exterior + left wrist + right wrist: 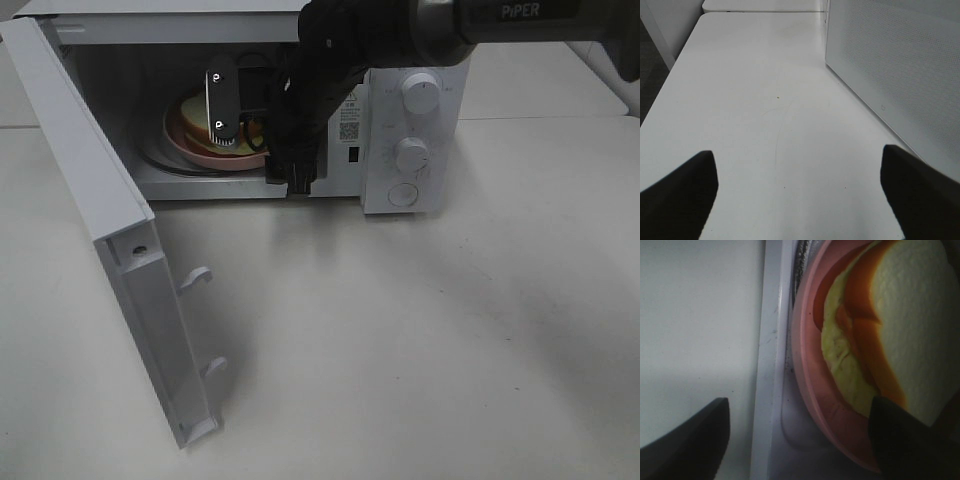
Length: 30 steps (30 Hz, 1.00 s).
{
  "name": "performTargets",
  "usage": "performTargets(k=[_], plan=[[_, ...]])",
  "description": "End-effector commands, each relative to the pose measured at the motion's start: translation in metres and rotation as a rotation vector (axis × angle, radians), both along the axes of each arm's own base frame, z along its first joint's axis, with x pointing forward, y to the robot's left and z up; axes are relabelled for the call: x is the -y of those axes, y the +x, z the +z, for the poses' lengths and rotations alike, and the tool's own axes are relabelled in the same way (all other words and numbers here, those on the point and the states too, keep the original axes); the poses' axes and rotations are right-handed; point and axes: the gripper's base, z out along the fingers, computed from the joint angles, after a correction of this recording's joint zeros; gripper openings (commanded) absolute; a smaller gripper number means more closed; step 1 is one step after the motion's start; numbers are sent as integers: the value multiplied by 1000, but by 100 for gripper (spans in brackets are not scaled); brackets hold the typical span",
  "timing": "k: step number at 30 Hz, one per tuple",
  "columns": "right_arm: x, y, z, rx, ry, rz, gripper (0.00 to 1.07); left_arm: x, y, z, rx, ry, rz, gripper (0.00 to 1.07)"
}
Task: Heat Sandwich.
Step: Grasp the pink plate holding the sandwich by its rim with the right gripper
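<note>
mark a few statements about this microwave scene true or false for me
1. The microwave door is swung open. True.
2. The sandwich lies on a blue plate. False: it lies on a pink plate.
3. The pink plate is inside the microwave. True.
4. The left gripper holds the sandwich. False: it is open over the white table beside the microwave, holding nothing.
5. The right gripper reaches into the microwave, at the plate's rim. True.
</note>
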Motion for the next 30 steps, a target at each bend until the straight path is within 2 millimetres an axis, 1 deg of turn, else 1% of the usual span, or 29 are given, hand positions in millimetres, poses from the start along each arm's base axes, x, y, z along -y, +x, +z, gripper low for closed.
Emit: performTargets(k=[1,7,15,22,28,30], plan=[[1,5,1,20,17,-7,74,1,-2,0,23,-3,-2,81],[0,6,-3,22,21,-3,74,1,-2,0,23,-3,-2,81],[-3,9,-16,24,34,-3,74,1,-2,0,23,-3,-2,81],[-9,18,-16,38,65,-24,74,1,-2,0,23,-3,-2,81],[-12,22,-21,28,85,-51,71,1,-2,0,23,-3,-2,81],[-12,22,-27,20,78,-51,70,1,-2,0,23,-3,-2,81]])
